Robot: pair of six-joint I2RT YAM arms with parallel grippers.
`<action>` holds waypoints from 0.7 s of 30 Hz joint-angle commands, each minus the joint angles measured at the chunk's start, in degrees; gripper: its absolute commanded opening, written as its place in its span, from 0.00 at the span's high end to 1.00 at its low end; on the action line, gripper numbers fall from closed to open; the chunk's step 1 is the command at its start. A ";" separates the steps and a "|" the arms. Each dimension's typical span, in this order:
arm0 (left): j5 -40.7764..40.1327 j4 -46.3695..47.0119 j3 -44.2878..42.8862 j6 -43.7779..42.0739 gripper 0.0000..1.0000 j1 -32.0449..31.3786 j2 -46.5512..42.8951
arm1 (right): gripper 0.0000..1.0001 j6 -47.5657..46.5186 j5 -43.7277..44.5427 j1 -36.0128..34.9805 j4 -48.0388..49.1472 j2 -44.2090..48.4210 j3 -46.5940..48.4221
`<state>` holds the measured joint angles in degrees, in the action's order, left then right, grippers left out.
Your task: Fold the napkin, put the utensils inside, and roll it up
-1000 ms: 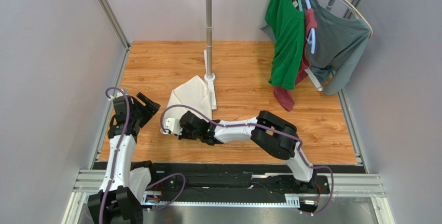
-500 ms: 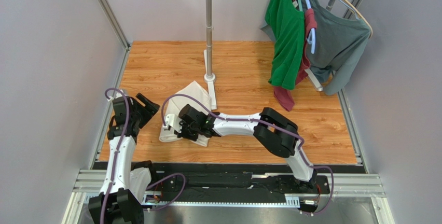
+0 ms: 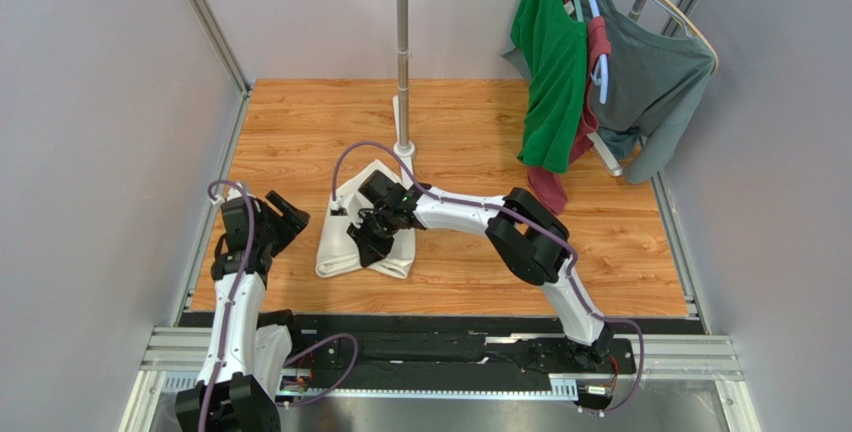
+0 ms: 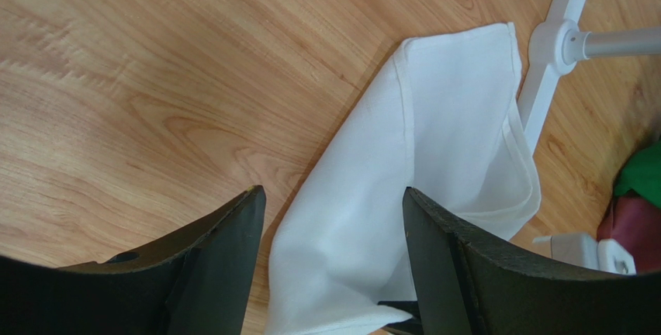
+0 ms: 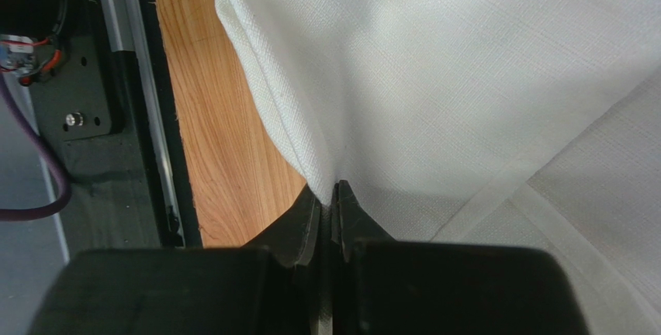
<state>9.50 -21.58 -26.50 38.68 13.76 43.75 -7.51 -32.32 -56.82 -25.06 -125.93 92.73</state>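
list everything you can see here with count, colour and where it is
napkin: one, white, partly folded on the table, left of centre
pole stand: one, white and grey, base at mid table
green shirt: one, green, hanging rear right
grey shirt: one, grey, hanging behind the green shirt
dark red garment: one, hanging below the green shirt
table: one, orange wood grain
left gripper: one, black, open, left of the napkin
right gripper: one, black, shut on a napkin fold
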 commanded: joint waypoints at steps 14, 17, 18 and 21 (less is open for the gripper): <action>8.95 9.98 7.86 -6.68 0.31 -9.27 -6.83 | 1.00 11.02 -14.26 10.41 -8.87 -14.16 10.63; 8.17 9.81 8.40 -7.39 0.31 -11.12 -9.81 | 1.00 12.78 -16.02 11.64 -8.95 -16.01 11.86; 7.82 9.55 8.48 -7.30 0.31 -11.30 -10.60 | 1.00 13.48 -16.11 12.25 -9.13 -16.36 12.56; 0.99 3.15 6.74 -5.46 0.31 -11.56 -11.40 | 1.00 14.45 -16.99 13.39 -9.13 -17.50 13.35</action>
<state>16.08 -15.29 -18.00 33.19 2.52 33.67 6.26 -55.05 -45.82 -31.33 -138.82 105.32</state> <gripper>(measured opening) 0.692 0.045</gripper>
